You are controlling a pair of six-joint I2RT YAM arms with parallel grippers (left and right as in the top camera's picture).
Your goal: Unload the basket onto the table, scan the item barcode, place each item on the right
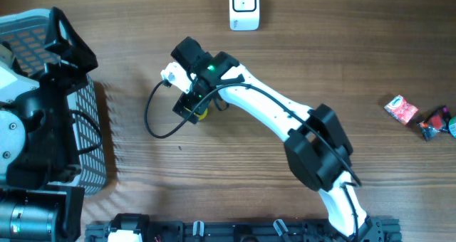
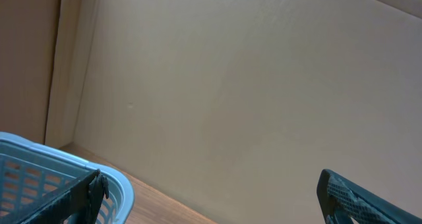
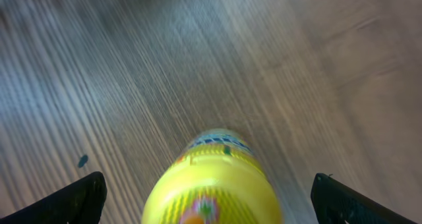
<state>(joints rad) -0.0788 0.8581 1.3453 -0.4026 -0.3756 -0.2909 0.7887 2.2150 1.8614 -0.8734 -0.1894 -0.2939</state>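
A yellow bottle with a coloured label lies on the wooden table; the overhead view shows only a sliver of the yellow bottle under the arm. My right gripper is open and straddles it, with a finger well clear on each side and neither touching. From overhead the right gripper sits left of the table's centre. A white barcode scanner stands at the far edge. No barcode shows. My left gripper is open and empty above the basket; overhead the left gripper is at the far left.
A pale blue slatted basket stands at the left edge, its rim below the left fingers. A black cable loops beside the right wrist. A red packet and a dark packet lie far right. A cardboard wall stands behind.
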